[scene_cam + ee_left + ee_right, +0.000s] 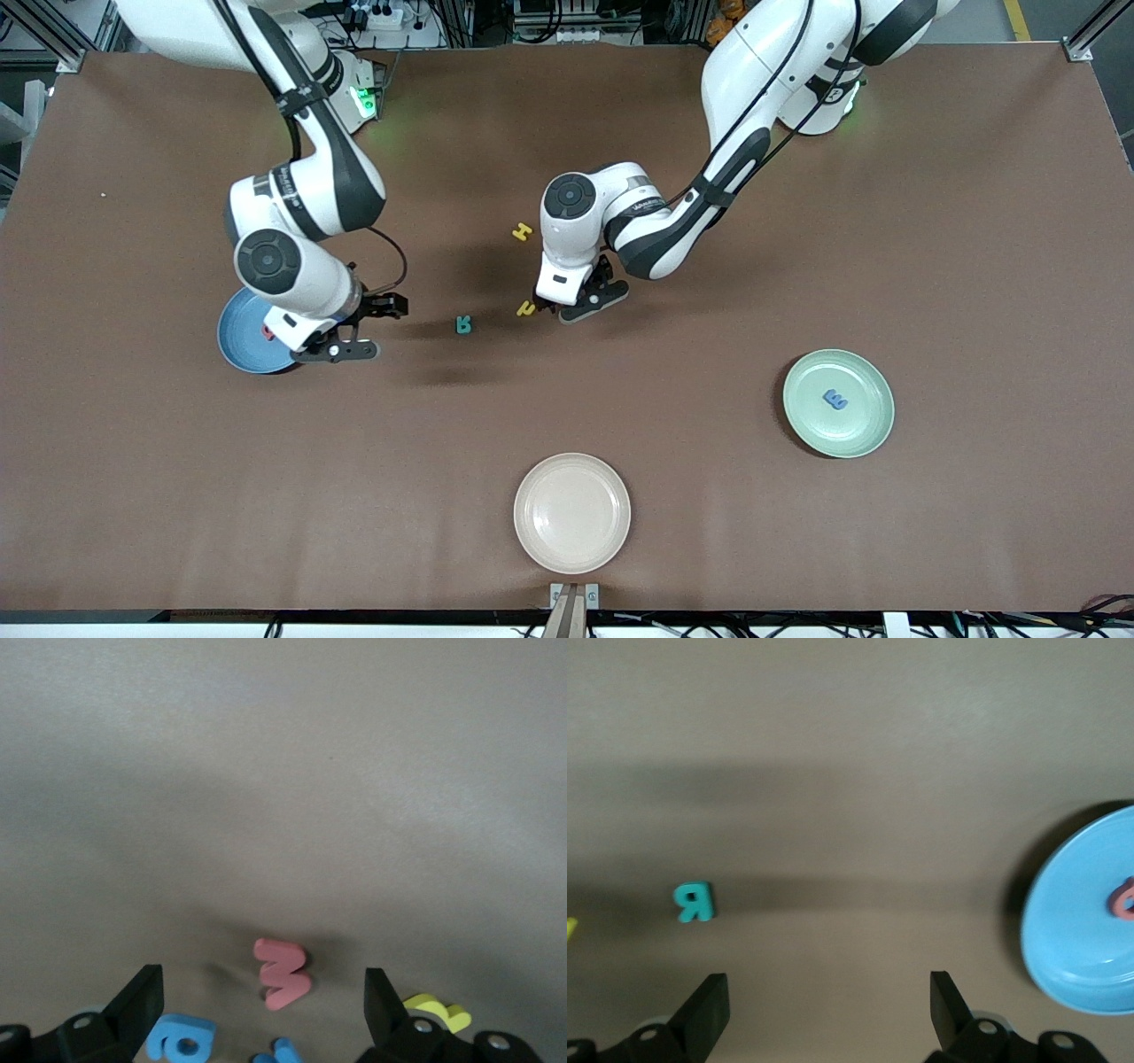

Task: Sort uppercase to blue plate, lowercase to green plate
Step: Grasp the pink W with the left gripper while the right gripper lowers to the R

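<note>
Left gripper (264,992): jaws spread wide, empty, low over a cluster of letters mid-tabletop (886,221).
- Red w (282,972): lowercase; lies flat on the tabletop between the spread fingers, touching neither.
- Blue a (182,1038): lowercase; flat, just beside one finger.
- Yellow r-like letter (438,1010): lowercase; flat, just beside the other finger; seen from the front at the gripper's edge.
- A further blue piece shows only as a sliver at the wrist view's edge; its letter cannot be told.

Right gripper (829,997): jaws spread wide, empty, over bare tabletop between the teal R and the blue plate.
- Teal R (463,325): uppercase; flat, well apart from both plates.
- Blue plate (232,332): toward the right arm's end; partly hidden by the arm; one red letter (1125,899) in it, likely the Q.

Outlying items:
- Yellow H (523,232): uppercase; flat, farther from the front camera than the cluster.
- Green plate (873,390): toward the left arm's end; holds one blue letter (834,400).
- Cream plate (572,512): nearest the front camera; no part in the sort.

Handling, judged: the letters look like light, slightly soft foam, thin and not fragile. Pinch across two opposite edges, jaws down to the tabletop; neighbours lie close, so a finger may nudge them.
</note>
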Motion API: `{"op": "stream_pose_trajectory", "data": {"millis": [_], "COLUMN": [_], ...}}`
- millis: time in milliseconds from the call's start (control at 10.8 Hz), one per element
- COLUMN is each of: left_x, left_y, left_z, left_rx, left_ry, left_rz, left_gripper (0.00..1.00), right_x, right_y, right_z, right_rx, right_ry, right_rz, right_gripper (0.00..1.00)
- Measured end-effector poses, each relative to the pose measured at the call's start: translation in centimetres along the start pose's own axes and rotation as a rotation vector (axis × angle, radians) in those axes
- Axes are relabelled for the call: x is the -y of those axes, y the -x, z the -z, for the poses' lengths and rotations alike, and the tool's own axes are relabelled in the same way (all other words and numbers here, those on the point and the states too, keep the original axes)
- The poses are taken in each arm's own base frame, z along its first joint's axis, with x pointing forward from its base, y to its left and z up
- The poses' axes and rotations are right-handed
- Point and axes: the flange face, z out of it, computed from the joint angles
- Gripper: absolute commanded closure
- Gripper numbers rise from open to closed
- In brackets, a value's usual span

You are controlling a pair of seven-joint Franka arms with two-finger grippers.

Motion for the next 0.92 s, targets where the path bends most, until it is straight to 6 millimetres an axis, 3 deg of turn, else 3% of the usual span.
{"op": "stream_pose_trajectory", "data": {"millis": [185, 924], "left_x": [-0.5, -0.5], "left_y": [0.1, 0.4], "left_z": [-0.5, -1.1], "left_rx": [0.006, 0.011], "left_ry": [0.005, -0.001], "left_rz": [0.002, -0.002], "left_gripper": [0.04, 0.10], "right_x": [1.3, 3.1], "right_y": [0.5, 2.1], "right_z": [-0.2, -2.0], "right_rx": [0.003, -0.040], "right_ry": [0.002, -0.015], "right_rz": [0.003, 0.033], "right_gripper": [0.00, 0.00]}}
